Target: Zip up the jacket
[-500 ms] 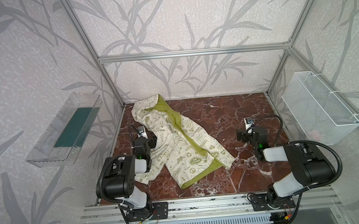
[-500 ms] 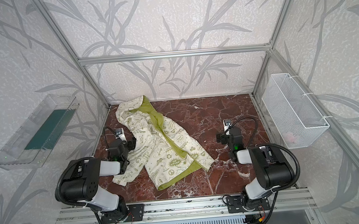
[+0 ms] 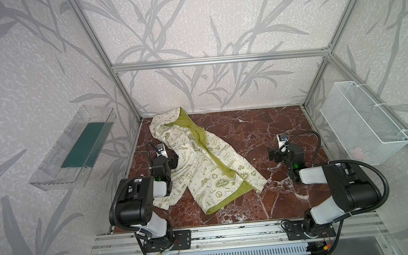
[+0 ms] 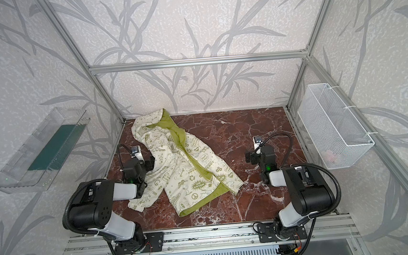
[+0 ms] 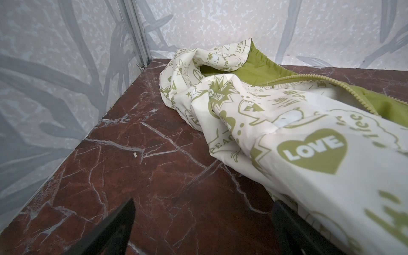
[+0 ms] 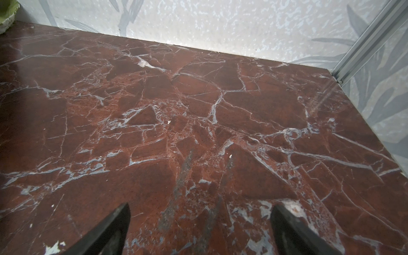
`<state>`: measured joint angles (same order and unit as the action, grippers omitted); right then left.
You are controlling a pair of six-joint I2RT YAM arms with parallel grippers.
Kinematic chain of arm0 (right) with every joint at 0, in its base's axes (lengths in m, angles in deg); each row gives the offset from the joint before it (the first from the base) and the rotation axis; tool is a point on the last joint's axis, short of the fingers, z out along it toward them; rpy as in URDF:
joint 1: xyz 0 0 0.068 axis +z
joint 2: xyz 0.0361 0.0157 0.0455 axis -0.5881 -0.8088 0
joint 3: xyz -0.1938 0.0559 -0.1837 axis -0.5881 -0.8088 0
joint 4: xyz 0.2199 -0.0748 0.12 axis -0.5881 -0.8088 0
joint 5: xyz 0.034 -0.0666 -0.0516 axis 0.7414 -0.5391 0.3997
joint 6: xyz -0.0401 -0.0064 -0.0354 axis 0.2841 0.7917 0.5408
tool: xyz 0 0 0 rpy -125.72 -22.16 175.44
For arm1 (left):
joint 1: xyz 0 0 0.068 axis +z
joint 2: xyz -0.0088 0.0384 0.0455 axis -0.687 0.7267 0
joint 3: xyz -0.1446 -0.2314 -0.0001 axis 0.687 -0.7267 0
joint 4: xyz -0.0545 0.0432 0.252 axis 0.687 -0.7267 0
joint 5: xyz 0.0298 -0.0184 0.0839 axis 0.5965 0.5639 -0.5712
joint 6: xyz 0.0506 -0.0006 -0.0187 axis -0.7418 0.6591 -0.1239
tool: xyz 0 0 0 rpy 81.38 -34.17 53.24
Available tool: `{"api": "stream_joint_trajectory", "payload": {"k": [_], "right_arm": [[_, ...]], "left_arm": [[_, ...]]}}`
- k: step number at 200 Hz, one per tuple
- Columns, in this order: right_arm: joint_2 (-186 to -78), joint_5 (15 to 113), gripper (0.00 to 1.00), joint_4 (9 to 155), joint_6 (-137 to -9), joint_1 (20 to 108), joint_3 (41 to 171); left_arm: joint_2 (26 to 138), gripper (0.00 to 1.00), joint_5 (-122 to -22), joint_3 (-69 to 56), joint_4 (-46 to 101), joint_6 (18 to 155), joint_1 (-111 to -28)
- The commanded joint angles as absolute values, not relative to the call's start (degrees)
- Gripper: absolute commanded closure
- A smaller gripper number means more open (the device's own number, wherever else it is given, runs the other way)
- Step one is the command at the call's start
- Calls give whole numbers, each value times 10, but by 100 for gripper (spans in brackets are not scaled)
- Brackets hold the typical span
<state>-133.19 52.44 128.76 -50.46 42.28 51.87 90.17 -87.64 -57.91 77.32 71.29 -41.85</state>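
Observation:
The jacket [image 3: 201, 168] [image 4: 184, 170] lies unzipped and crumpled on the left half of the red marble table [image 3: 248, 134], hood toward the back wall, olive lining showing along its open front. In the left wrist view its printed cream fabric [image 5: 309, 136] fills one side, with the olive zipper edge [image 5: 320, 84] running along the lining. My left gripper [image 3: 169, 159] [image 4: 151, 163] [image 5: 203, 205] is open beside the jacket's sleeve side, one finger [image 5: 287, 223] right against the fabric. My right gripper [image 3: 273, 153] [image 4: 249, 158] [image 6: 201, 209] is open over bare marble, well apart from the jacket.
A clear plastic tray [image 3: 72, 148] hangs on the left wall and a white wire basket [image 3: 362, 123] on the right wall. Aluminium frame posts stand at the back corners [image 5: 136, 33] [image 6: 371, 39]. A bit of the jacket's hood [image 6: 6, 13] shows far off in the right wrist view.

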Motion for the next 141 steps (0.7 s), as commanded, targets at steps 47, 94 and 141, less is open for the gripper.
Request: {"api": "stream_joint_trajectory", "payload": {"k": [47,94,141], "right_arm": [[-1324,525,1,1290,-500,421,529],[-1323,526,1,1290,-498,421,528],[-1179,361,1,944,-532,474,641]], "left_arm": [[898,1,-873,-567,770,717,-418],[899,1,-931,-571,783,709,-439],[737,1,-1055,-512,570,715,-476]]}}
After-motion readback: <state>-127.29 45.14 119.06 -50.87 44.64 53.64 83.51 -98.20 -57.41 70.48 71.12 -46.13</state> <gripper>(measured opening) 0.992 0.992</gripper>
